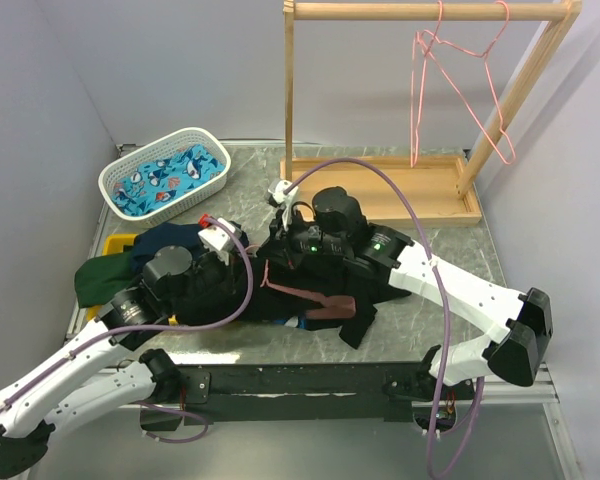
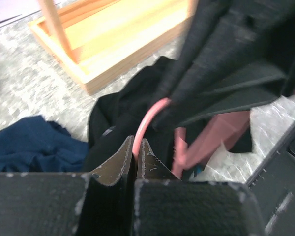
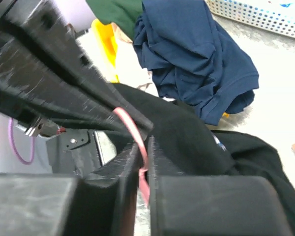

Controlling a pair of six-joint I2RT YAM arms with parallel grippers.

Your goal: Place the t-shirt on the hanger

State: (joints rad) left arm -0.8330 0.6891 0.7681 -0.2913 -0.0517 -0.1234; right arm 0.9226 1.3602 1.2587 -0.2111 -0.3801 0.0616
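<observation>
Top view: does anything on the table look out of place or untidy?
Yes. At the left edge, a green garment and a navy garment lie in a crumpled heap, partly over a yellow container. In the middle, the t-shirt is bunched beneath the hanger, not spread flat.

The middle of the table (image 1: 430,335) is crowded. The left gripper (image 2: 134,147) and right gripper (image 3: 146,147) meet there over the t-shirt (image 1: 352,322), both pinched on the hanger (image 1: 305,295), and their arms bar any approach from the near side. Just left of them the navy garment (image 1: 175,240) and green garment (image 1: 105,278) lie heaped, with the white basket (image 1: 165,175) beyond at the far left. The wooden rack (image 1: 380,190) fills the far right with its base, posts and hanging spare hangers (image 1: 460,70). A purple cable (image 1: 420,215) arcs over the right arm. Bare stone shows at the far edge between basket and rack, and on the right beyond the shirt.
</observation>
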